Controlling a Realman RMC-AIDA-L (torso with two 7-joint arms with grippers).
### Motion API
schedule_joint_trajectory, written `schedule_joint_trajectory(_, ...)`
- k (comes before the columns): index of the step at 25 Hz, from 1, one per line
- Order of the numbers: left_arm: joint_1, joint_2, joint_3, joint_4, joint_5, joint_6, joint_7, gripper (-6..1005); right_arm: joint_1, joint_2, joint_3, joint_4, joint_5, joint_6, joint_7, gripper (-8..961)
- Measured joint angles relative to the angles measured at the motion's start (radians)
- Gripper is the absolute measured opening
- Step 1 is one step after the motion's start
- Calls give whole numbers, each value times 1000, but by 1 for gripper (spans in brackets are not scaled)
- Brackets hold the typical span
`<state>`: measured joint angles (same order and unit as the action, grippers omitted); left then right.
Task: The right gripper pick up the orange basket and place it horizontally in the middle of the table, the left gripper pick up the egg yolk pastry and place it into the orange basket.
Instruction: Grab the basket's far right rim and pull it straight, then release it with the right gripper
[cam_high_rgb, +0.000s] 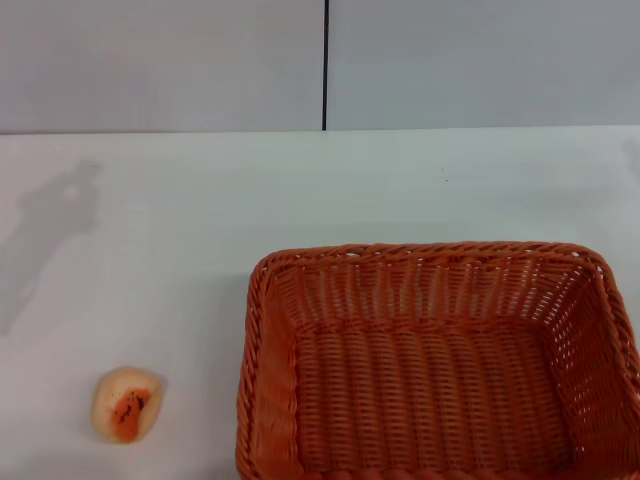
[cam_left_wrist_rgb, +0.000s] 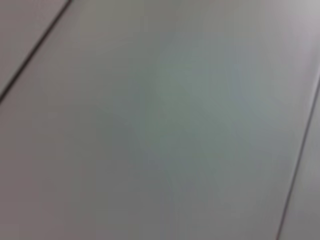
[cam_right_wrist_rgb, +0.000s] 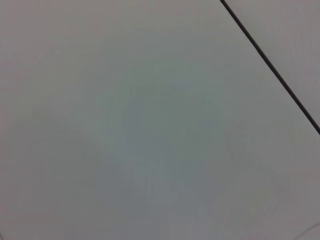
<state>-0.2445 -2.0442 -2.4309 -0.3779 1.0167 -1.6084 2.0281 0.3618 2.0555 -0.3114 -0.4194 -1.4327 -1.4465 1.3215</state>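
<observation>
The orange basket (cam_high_rgb: 430, 360) rests on the white table (cam_high_rgb: 300, 190) at the near right in the head view, its long side running left to right and its inside empty. The egg yolk pastry (cam_high_rgb: 125, 403) lies on the table near the front left, well apart from the basket's left rim. Neither the left gripper nor the right gripper shows in any view. Both wrist views show only a plain grey panelled surface with thin dark seams.
A grey wall with a vertical dark seam (cam_high_rgb: 325, 65) stands behind the table's far edge. A faint shadow (cam_high_rgb: 55, 225) falls on the table at the far left. Bare tabletop stretches between the far edge and the basket.
</observation>
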Motion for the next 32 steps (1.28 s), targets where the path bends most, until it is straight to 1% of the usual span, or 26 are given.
schedule_joint_trajectory(4, 4, 0, 3, -11, 17, -7, 10, 77, -5, -1, 0, -5, 0, -21, 0, 561)
schedule_joint_trajectory(8, 23, -9, 5, -11, 17, -20, 78, 99, -5, -9, -9, -32, 1, -32, 7, 563)
schedule_joint_trajectory(12, 29, -11, 8, -8, 17, -26, 103, 121, -2, -12, -19, -54, -13, -42, 11, 566)
schedule_joint_trajectory(15, 30, -11, 9, -4, 17, -26, 109, 137, -5, -14, -47, -87, -35, -73, 12, 568)
schedule_joint_trajectory(17, 31, -11, 5, -2, 17, -22, 110, 148, -8, -21, -67, -115, -54, -102, 26, 569)
schedule_joint_trajectory(18, 30, -11, 3, 0, 17, -17, 112, 153, -9, -37, -88, -155, -83, -140, 79, 569)
schedule_joint_trajectory(19, 30, -11, 3, 0, 17, -17, 112, 159, -9, -37, -88, -155, -83, -140, 79, 570)
schedule_joint_trajectory(20, 28, -11, 3, 1, 17, -12, 114, 164, -8, -44, -98, -174, -98, -156, 111, 571)
schedule_joint_trajectory(22, 26, -11, 4, 1, 17, -11, 115, 175, 2, -73, -134, -232, -153, -191, 209, 572)
schedule_joint_trajectory(23, 22, -11, 5, 1, 17, -9, 116, 215, 20, -108, -182, -291, -214, -229, 308, 573)
schedule_joint_trajectory(24, 22, -11, 5, 1, 17, -9, 116, 256, 20, -108, -182, -291, -214, -229, 308, 573)
schedule_joint_trajectory(26, 16, -11, 4, 1, 17, -6, 116, 337, 47, -147, -239, -361, -282, -281, 408, 574)
schedule_joint_trajectory(27, 13, -11, 4, 1, 16, -5, 116, 377, 59, -159, -255, -390, -306, -297, 441, 575)
schedule_joint_trajectory(28, 7, -11, 3, 1, 14, -4, 116, 427, 99, -181, -285, -466, -371, -334, 520, 576)
schedule_joint_trajectory(29, 7, -11, 3, 1, 14, -4, 116, 477, 99, -181, -285, -466, -371, -334, 520, 576)
schedule_joint_trajectory(30, 3, -12, 3, 2, 14, -4, 116, 527, 121, -187, -295, -501, -409, -344, 555, 577)
schedule_joint_trajectory(32, -3, -12, 3, 8, 14, -4, 116, 627, 177, -192, -323, -555, -501, -353, 607, 578)
